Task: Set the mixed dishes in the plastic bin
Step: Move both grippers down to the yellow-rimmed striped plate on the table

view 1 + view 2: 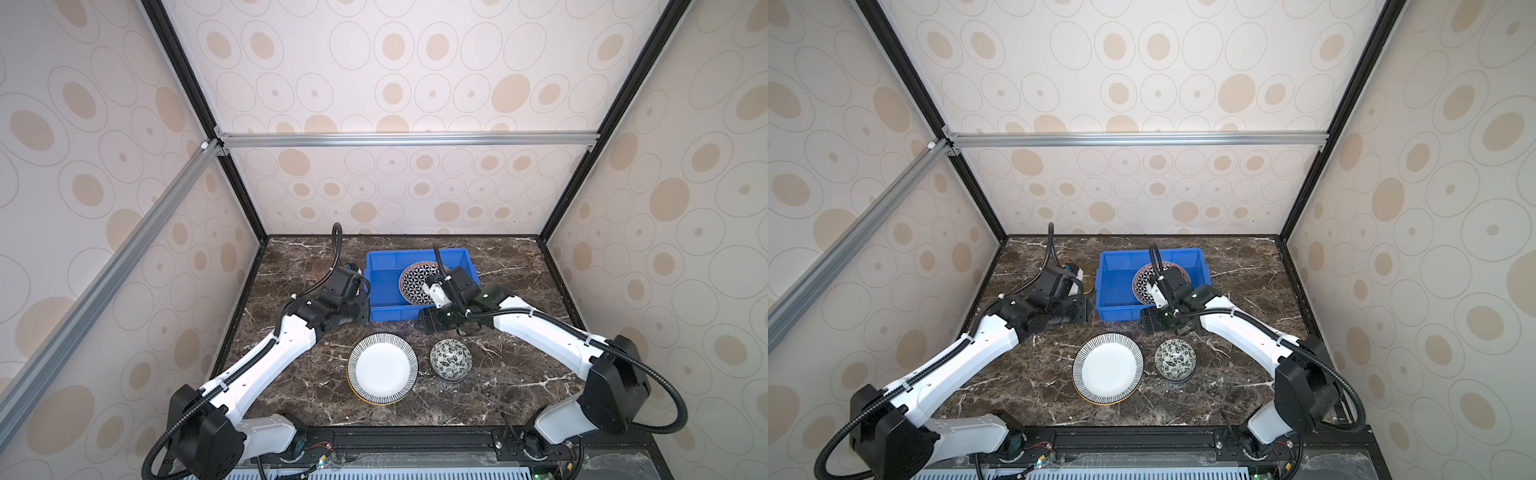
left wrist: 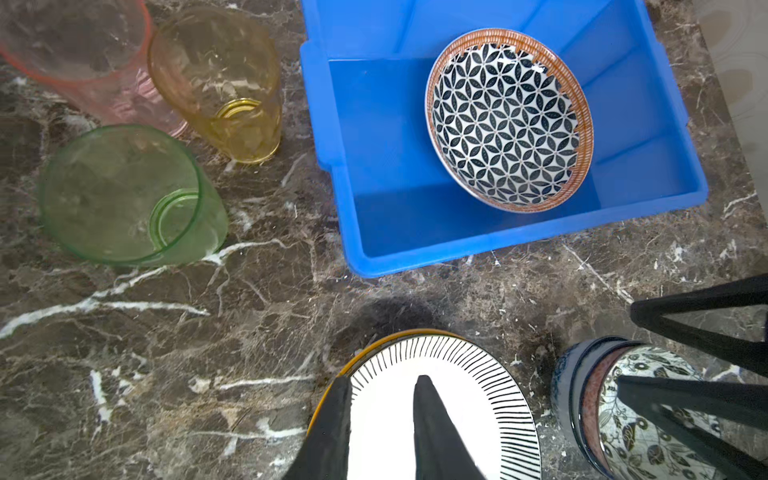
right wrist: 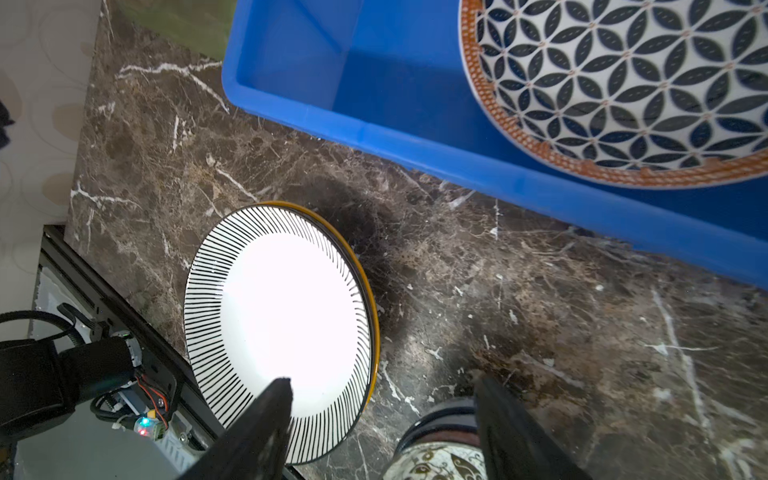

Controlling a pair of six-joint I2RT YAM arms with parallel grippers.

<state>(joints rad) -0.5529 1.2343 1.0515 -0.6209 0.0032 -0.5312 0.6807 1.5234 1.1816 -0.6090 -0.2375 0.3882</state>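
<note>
The blue plastic bin (image 1: 376, 291) stands at the back middle, and a black-white geometric plate (image 1: 415, 282) leans inside it. In front of it, a striped plate (image 1: 382, 368) rests on a yellow-rimmed plate (image 3: 374, 307). To its right stands a stack of floral bowls (image 1: 451, 359). Pink (image 2: 83, 50), amber (image 2: 220, 83) and green (image 2: 124, 195) tumblers stand left of the bin. My left gripper (image 2: 384, 379) hovers near the bin's front left corner, narrowly open and empty. Above the bowls, at the middle of the bin's front edge, my right gripper (image 3: 382, 381) is wide open and empty.
Bare brown marble tabletop (image 1: 519, 365) lies right of the bowls and front left of the plates. Patterned walls close in the table on three sides. A black rail (image 1: 415, 440) runs along the front edge.
</note>
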